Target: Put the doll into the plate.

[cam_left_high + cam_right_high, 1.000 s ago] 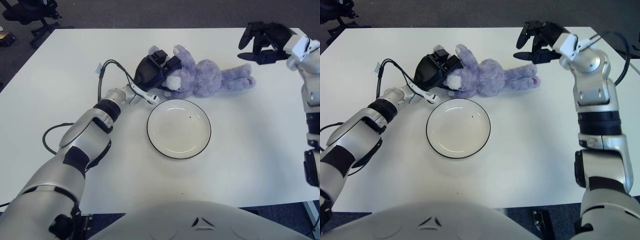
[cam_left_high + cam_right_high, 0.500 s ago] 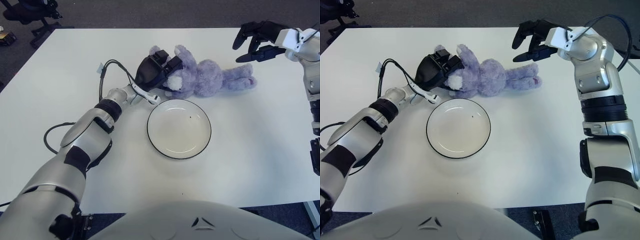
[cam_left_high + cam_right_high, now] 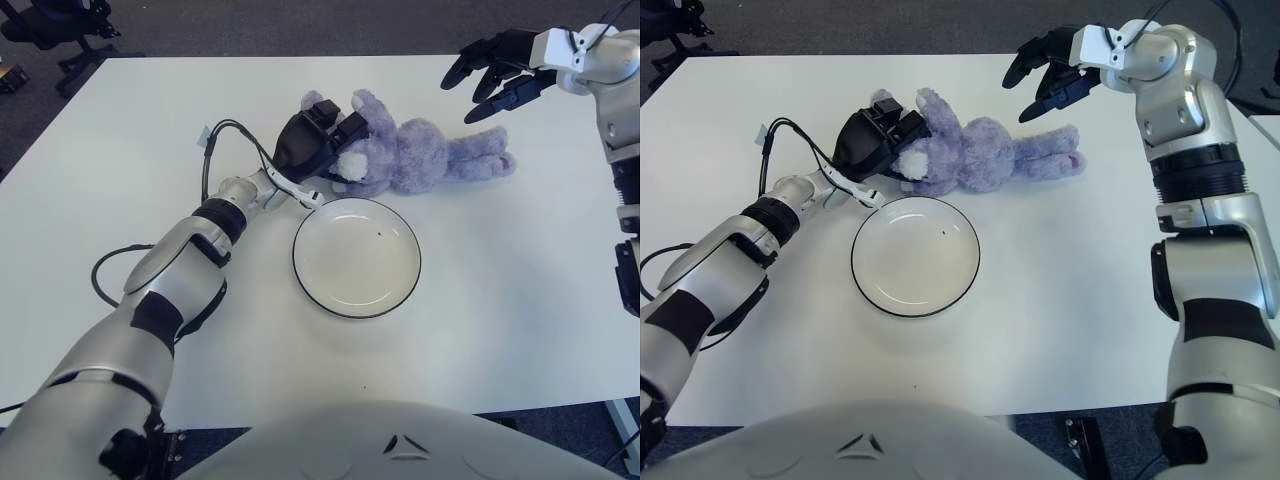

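A purple plush doll (image 3: 415, 157) lies on its side on the white table, head to the left, legs to the right. My left hand (image 3: 318, 143) is curled over the doll's head and grips it. A white plate with a dark rim (image 3: 356, 257) sits empty just in front of the doll. My right hand (image 3: 492, 72) hovers above and behind the doll's legs, fingers spread, holding nothing.
The white table (image 3: 120, 180) spreads wide on all sides of the plate. A black cable (image 3: 222, 135) loops from my left wrist over the table. An office chair base (image 3: 60, 25) stands on the floor at the far left.
My right hand has swung left, from beyond the doll's feet to above its legs. The left hand and the doll have barely shifted.
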